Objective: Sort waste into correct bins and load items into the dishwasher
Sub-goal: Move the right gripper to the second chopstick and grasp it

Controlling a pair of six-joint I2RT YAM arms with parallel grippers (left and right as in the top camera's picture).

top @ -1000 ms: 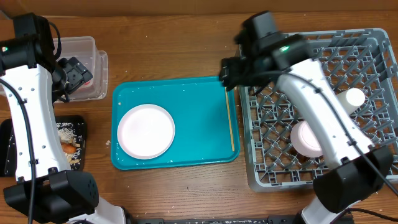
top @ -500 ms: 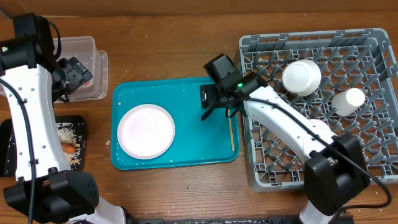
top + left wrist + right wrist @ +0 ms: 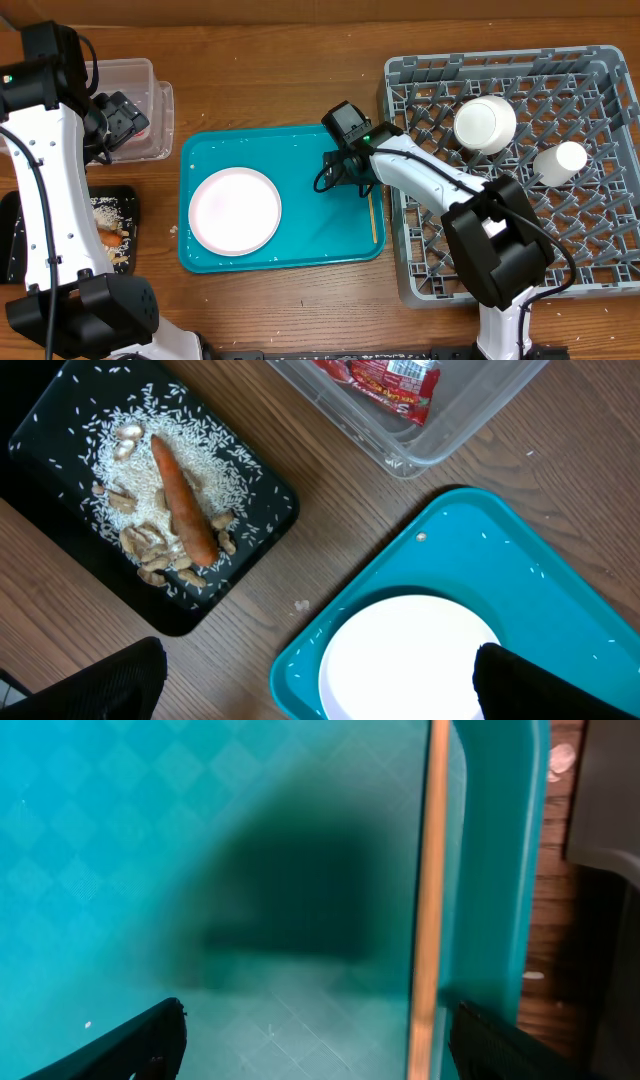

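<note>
Chopsticks are laid lengthwise against the right rim of the teal tray, beside the grey dish rack; the right gripper is poised low over the tray just left of them, jaws spread wide, nothing gripped; in its wrist view a stick is seen between the fingers, nearer the right one; the left gripper is spread wide and empty above the table by the clear bin and the black tray.

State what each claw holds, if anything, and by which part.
Nothing is held: left claw open, empty; right claw open above the chopstick, not gripping.
</note>
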